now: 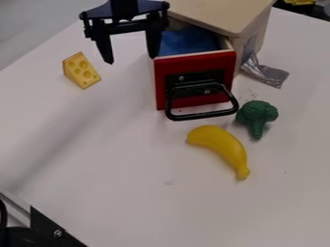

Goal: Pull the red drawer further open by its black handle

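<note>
Black claw (131, 60) spread wide, nothing pinched, between cheese (81, 71) and red-fronted drawer (195, 81).

Yellow banana (222, 144) near green broccoli (257, 114); crumpled silver tape (266, 74) on white table (116, 164).

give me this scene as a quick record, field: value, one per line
end effector: open, holding nothing, beside the drawer
drawer: pulled out, red front, blue inside
handle: black, on the drawer front
cabinet: light wood, houses the drawer
cheese: yellow wedge, left of the drawer in view
banana: yellow, in front of the drawer
broccoli: green, between banana and tape
tape: silver, by the cabinet
</note>
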Motion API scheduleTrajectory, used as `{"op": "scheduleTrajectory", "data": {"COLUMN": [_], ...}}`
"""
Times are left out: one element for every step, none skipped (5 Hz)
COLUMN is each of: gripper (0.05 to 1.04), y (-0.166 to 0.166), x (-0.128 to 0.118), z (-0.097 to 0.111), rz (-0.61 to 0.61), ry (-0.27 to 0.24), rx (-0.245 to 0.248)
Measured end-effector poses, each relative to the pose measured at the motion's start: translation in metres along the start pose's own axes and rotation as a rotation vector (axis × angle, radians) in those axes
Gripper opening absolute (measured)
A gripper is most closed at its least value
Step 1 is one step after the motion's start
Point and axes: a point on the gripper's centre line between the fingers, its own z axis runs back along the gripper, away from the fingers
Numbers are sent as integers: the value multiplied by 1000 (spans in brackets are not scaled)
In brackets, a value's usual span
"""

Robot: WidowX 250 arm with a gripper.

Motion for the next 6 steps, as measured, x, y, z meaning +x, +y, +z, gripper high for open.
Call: {"op": "scheduleTrajectory", "data": {"gripper": [999, 998, 999, 999, 999, 999], "y": [1, -4, -16, -20, -21, -20], "x": [-4, -5, -19, -31, -34, -38], "z": [-6, -12, -16, -22, -16, -19], "rz": [-1, -16, -70, -98, -110, -118], "ry": [22, 28, 41, 64, 48, 61], "rx": [10, 11, 7, 5, -13, -14]}}
